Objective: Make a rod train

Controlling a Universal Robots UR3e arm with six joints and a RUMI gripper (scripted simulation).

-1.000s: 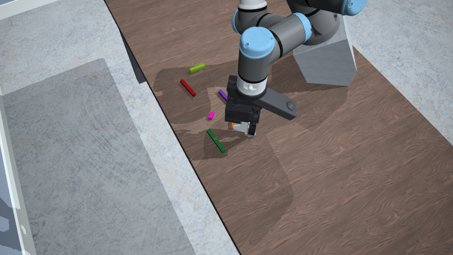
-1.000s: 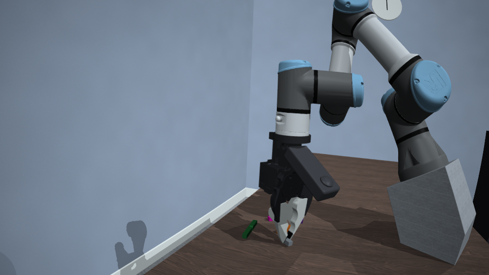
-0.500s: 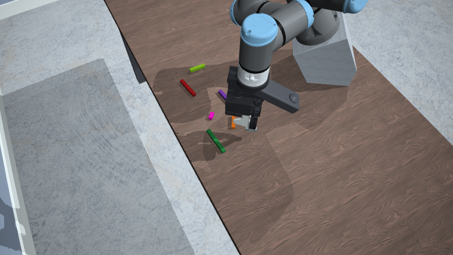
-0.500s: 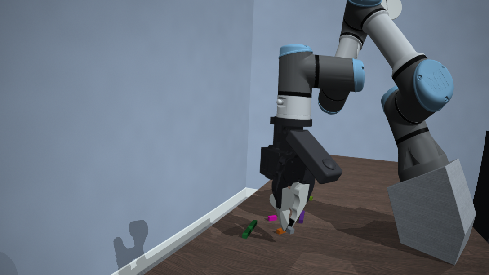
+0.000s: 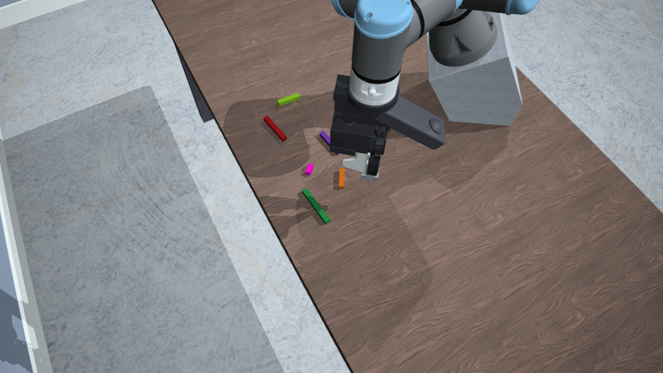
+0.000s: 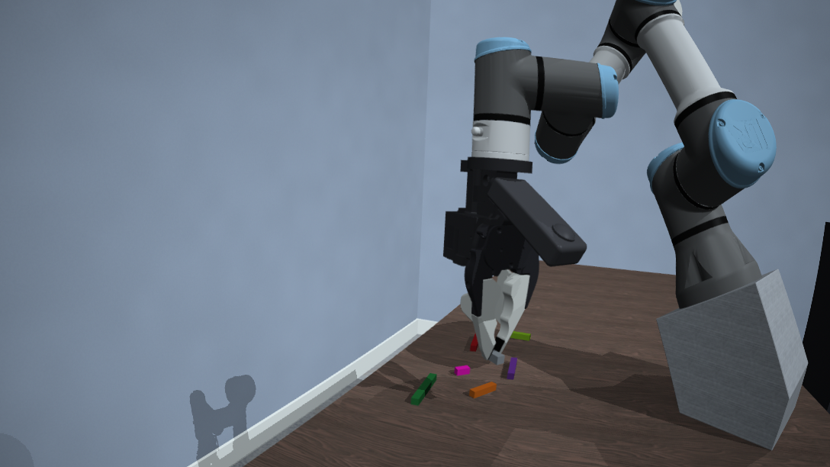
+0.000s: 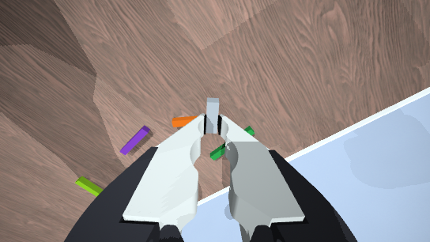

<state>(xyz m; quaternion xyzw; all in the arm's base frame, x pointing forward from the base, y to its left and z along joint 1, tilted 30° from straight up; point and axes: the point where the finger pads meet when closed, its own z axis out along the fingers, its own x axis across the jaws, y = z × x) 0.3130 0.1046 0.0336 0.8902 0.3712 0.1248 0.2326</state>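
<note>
Inspected 7 rods in total: 1 held, 6 lying flat on the wood-grain table (image 5: 509,255) (image 6: 580,418) (image 7: 296,59). Found the gripper (image 5: 369,174) (image 6: 493,349) (image 7: 212,115) pointing downward, with both fingertips clamped on the grey rod (image 5: 375,177) (image 6: 497,358) (image 7: 213,112). Observed the grey rod raised above the table, with 1 end projecting past the fingertips in the wrist view.

Located the green rod (image 5: 315,205) (image 6: 423,388) (image 7: 218,152) near the table's long edge, set diagonally and partly in shadow. Recorded the orange rod (image 5: 341,178) (image 6: 483,389) (image 7: 183,122) near the green rod, apart from it. Noted the short magenta rod (image 5: 309,169) (image 6: 462,370) between the red rod (image 5: 275,128) (image 6: 474,343) and the green rod, touching neither.

Logged the purple rod (image 5: 325,138) (image 6: 512,368) (image 7: 135,140) as partly covered by the gripper body in the top view. Placed the lime rod (image 5: 289,99) (image 6: 521,336) (image 7: 88,186) near the red rod, well apart from the green rod. Judged all 6 rods on the table separate from one another.
</note>
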